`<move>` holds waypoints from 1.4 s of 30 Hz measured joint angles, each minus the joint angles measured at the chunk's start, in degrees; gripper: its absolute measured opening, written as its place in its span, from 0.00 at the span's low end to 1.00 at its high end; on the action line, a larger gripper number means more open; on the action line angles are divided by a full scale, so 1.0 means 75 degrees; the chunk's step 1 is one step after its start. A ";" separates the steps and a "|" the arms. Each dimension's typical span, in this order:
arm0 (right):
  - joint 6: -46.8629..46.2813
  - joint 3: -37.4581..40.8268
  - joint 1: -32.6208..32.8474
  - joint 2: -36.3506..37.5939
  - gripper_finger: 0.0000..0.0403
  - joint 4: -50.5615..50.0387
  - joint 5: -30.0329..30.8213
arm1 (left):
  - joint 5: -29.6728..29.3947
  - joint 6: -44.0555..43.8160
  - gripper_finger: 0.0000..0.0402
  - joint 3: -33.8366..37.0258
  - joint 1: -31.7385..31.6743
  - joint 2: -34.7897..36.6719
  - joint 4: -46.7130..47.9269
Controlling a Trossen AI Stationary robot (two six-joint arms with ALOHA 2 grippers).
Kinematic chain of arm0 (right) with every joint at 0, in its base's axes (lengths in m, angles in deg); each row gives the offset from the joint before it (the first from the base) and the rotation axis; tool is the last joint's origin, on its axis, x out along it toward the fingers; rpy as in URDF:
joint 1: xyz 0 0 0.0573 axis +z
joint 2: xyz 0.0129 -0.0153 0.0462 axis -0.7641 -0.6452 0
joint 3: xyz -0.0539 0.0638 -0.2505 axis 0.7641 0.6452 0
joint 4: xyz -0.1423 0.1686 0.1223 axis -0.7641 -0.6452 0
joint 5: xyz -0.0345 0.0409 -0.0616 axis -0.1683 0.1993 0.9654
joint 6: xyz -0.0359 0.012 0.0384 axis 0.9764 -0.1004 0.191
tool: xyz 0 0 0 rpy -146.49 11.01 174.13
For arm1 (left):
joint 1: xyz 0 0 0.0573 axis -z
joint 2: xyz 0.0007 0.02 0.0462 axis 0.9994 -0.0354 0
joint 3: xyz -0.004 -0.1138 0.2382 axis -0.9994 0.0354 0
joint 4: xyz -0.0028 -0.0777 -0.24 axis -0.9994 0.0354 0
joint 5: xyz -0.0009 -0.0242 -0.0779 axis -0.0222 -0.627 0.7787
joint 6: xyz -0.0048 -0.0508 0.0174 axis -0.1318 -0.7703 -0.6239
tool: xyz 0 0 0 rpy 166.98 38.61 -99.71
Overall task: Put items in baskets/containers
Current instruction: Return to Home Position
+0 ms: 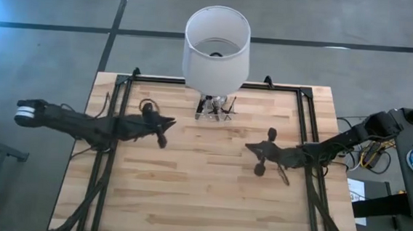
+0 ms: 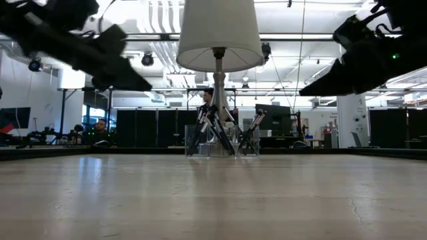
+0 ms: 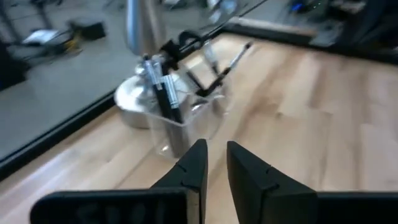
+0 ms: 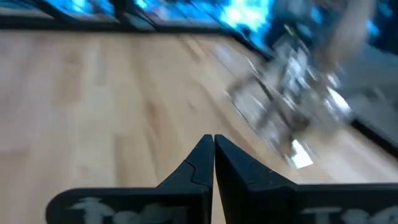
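Note:
A small clear holder [image 1: 214,109] stands at the table's far middle, right by the lamp's foot. Several thin dark sticks [image 3: 166,99] stand in it, leaning outward against its rim; one [image 3: 231,64] slants far out. The low view shows the holder [image 2: 220,141] with the sticks fanned out. My left gripper [image 1: 166,129] hovers to the holder's left and nearer the front; in its wrist view the fingers [image 3: 214,163] stand a little apart with nothing between them. My right gripper [image 1: 251,148] hovers to the holder's right, its fingers [image 4: 213,152] shut and bare.
A lamp with a large white shade [image 1: 216,47] stands at the far edge, its silvery foot [image 3: 134,102] beside the holder. A dark frame [image 1: 304,122] runs along the table's sides and far edge. Bare wooden tabletop [image 1: 194,195] lies between the grippers and the near edge.

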 joint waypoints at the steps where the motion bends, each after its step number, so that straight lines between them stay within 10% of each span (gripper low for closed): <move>1: 0.0356 0.0117 -0.0026 0.0000 0.02 0.0429 -0.0288 | 0.0233 0.0084 0.13 0.0295 -0.0003 0.0220 -0.0335; 10: 0.2171 0.1691 -0.0616 0.0574 0.02 0.4201 -0.2625 | 0.1390 0.1031 0.00 0.1825 -0.0034 0.1959 -0.1702; 36: 0.2951 0.1673 -0.0655 0.8474 0.02 -0.2582 -0.2620 | 0.3801 0.1807 0.00 0.2412 -0.0970 0.4806 -0.0524; 42: 0.2993 0.1606 -0.0774 0.8679 0.02 -0.3022 -0.2093 | 0.4413 0.1663 0.00 0.2433 -0.1669 0.5095 -0.0213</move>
